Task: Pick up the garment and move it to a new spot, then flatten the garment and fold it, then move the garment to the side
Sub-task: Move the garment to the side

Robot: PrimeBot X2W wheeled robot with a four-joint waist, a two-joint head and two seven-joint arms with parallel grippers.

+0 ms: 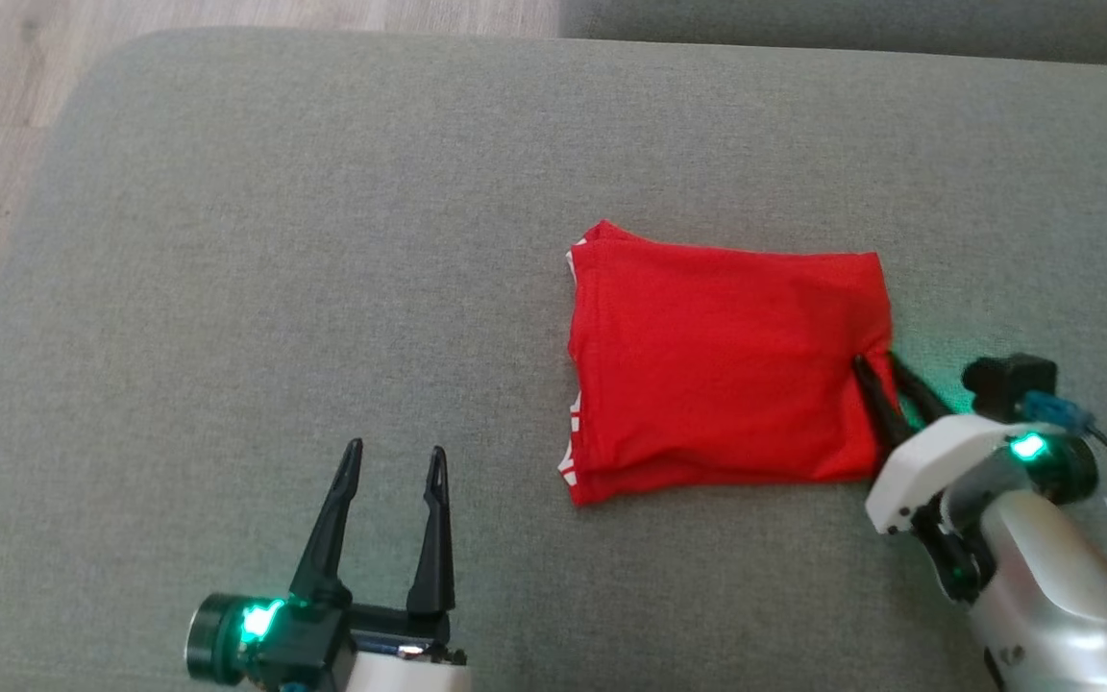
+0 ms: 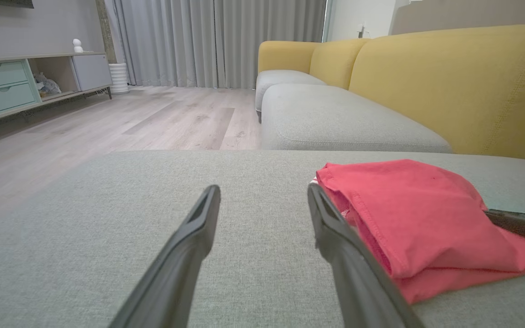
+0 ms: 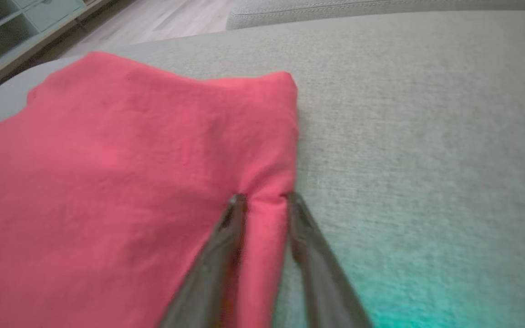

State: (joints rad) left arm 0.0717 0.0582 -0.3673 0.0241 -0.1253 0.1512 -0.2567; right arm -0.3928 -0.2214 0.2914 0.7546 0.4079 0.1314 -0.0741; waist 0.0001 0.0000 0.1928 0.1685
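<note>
On the grey cushion (image 1: 323,240), the right end effector (image 1: 875,359) is pinching the right edge of the garment (image 1: 717,365), likely light and floppy, while the left end effector (image 1: 396,450) is hovering released.

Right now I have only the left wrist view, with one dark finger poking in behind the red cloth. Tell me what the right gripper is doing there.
Observer: The right gripper has a finger on either side of a raised ridge of cloth at the edge of the garment. I cannot tell whether it is clamped tight.
Operator: Give me which edge, as the head sees it.
Observer: The right-hand edge, about midway along it in the head view.
Operator: Report the opposite edge of the fold.
Observer: Bits of red-and-white trim peek out along the left edge, at its upper and lower corners.
</note>
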